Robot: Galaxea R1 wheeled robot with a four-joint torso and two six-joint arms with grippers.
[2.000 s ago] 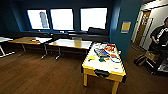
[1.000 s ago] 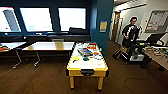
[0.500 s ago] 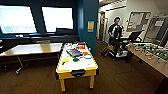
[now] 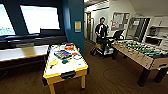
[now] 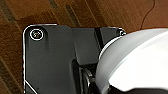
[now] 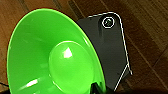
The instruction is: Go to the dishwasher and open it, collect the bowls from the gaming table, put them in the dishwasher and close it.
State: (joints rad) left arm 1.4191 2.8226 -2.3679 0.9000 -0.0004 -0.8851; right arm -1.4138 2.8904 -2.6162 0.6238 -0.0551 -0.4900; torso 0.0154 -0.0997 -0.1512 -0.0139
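So the robot's out on the wood floor (image 4: 105, 80) with a bowl riding along at each wrist. In the right wrist view there's a big bright green bowl (image 6: 50, 57), tipped so you look into its hollow; in the left wrist view there's a white bowl (image 5: 135, 62), rim arcing over the dark robot plate. Honestly can't make out the fingers on either side, so whether they're spread or clamped on those rims I can't tell. Looks carried to me, but that's my read. The gaming table (image 4: 65, 74), white top with yellow edge, sits ahead and to the robot's left, its long axis running away from us toward the windows, with small coloured game items scattered on top. So the left arm would be the nearer one. The foosball table (image 4: 140, 53) is off to the right, with a person (image 4: 100, 31) behind it. No dishwasher that I can pick out with certainty.
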